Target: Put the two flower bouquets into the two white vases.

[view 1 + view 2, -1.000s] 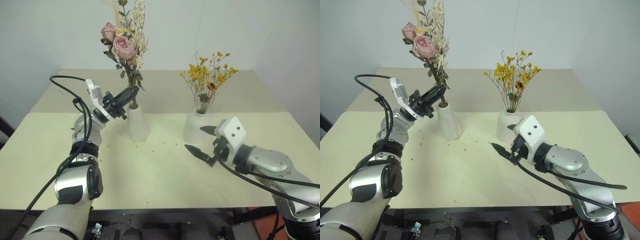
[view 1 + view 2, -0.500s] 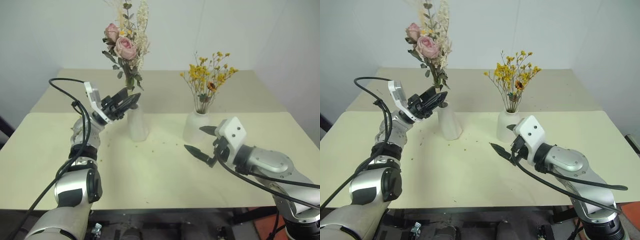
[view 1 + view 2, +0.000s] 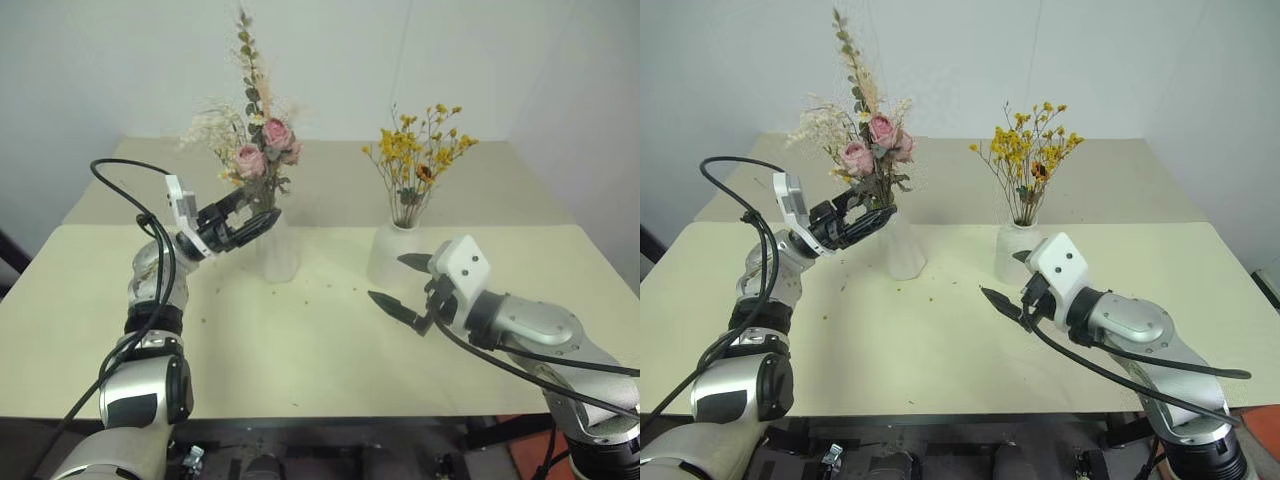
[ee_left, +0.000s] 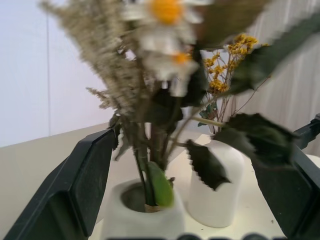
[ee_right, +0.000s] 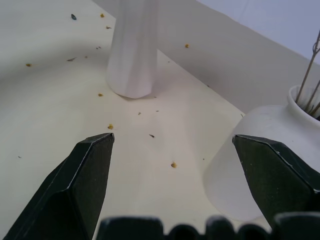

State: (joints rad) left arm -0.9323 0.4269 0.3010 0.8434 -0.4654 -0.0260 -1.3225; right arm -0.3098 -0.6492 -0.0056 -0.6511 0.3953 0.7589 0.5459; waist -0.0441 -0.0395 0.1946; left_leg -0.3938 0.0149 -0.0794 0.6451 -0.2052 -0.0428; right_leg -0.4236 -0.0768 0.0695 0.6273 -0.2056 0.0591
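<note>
You are dealing with a light, brittle pink rose bouquet whose petals and cream sprigs crush easily, so I'd judge the bundled stems just above the tall slim vase the only safe hold. It stands in that vase on the counter, stems between the spread fingers of your left pincer, which grips nothing; your right pincer gapes empty just before the squat vase carrying the yellow bouquet

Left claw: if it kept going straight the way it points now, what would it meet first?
Probably the rose bouquet: its stems stand between the open left claw, just above the tall vase. The round vase sits further behind; depth is unclear.
</note>
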